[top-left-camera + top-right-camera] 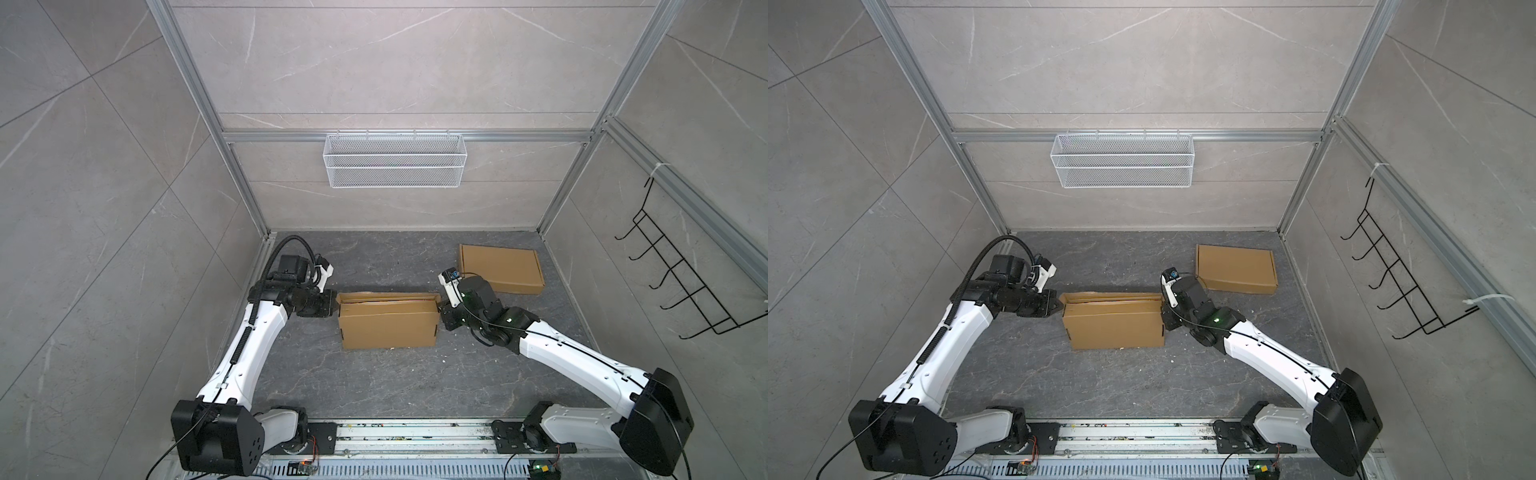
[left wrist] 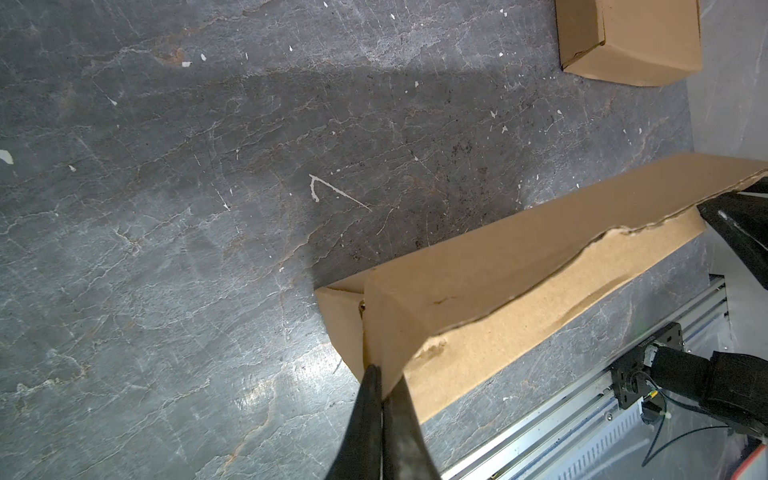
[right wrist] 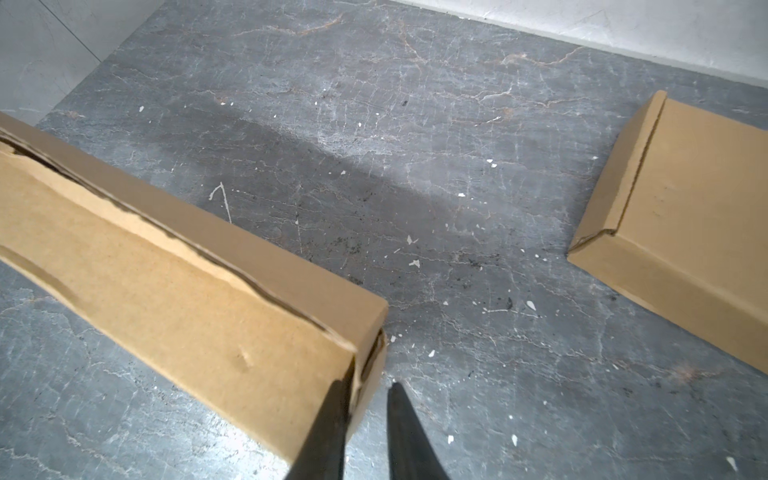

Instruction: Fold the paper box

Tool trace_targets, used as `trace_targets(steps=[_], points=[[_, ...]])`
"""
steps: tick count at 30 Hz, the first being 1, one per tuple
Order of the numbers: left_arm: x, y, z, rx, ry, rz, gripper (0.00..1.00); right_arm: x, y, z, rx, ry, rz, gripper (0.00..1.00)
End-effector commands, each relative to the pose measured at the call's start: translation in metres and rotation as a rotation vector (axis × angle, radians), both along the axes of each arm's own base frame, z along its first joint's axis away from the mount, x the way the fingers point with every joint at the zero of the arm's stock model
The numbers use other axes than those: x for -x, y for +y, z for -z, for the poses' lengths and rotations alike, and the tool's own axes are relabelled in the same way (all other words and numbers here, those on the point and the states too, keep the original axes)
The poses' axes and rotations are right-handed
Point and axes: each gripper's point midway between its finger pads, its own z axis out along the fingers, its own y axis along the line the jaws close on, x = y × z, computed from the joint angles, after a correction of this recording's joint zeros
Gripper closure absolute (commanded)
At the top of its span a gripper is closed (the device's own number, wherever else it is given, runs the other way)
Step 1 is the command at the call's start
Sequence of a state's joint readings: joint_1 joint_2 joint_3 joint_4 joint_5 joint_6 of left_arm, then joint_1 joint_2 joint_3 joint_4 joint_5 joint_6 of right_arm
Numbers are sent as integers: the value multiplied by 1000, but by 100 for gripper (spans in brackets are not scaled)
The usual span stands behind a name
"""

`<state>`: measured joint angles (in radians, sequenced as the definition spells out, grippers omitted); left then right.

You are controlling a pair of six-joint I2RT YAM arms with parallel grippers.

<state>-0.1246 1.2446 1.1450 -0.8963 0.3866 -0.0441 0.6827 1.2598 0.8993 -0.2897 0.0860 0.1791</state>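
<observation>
A brown paper box [image 1: 388, 328] [image 1: 1113, 324] lies in the middle of the dark floor, its lid down and a ragged seam along the far top edge. My left gripper [image 1: 334, 305] [image 1: 1059, 306] is at its left end. In the left wrist view this gripper [image 2: 386, 378] is shut on the end corner of the box [image 2: 519, 270]. My right gripper [image 1: 440, 311] [image 1: 1165, 316] is at the right end. In the right wrist view it [image 3: 368, 390] stands slightly open, astride the end wall of the box [image 3: 166, 282], one finger against the cardboard, the other clear of it.
A second, folded brown box [image 1: 500, 268] [image 1: 1235, 268] [image 2: 640, 41] [image 3: 685, 232] lies at the back right, close behind my right wrist. A white wire basket [image 1: 395, 160] hangs on the back wall and a black wire rack [image 1: 681, 274] on the right wall. A metal rail [image 1: 415, 436] runs along the front.
</observation>
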Motion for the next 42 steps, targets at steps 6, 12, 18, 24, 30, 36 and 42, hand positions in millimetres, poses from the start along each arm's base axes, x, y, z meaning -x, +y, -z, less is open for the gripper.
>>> trace_targets(steps=[6, 12, 18, 24, 30, 36, 42], points=[[-1, -13, -22, 91, 3, 8, 99, 35, -24, 65, 198, 169, -17, 76], [0, -13, -17, 107, 20, -12, 99, 36, -24, 64, 207, 153, -11, 75], [-2, -14, -18, 123, 44, -40, 99, 35, -24, 65, 227, 152, -9, 75], [0, -15, -17, 135, 65, -46, 99, 36, -24, 66, 237, 152, -9, 75], [1, -16, -18, 144, 69, -55, 99, 34, -24, 68, 247, 155, -6, 75], [11, -9, -5, 95, 102, -48, 99, 34, -25, 66, 249, 149, 1, 75], [20, -6, 8, 77, 116, -49, 99, 34, -25, 66, 247, 151, 5, 76]])
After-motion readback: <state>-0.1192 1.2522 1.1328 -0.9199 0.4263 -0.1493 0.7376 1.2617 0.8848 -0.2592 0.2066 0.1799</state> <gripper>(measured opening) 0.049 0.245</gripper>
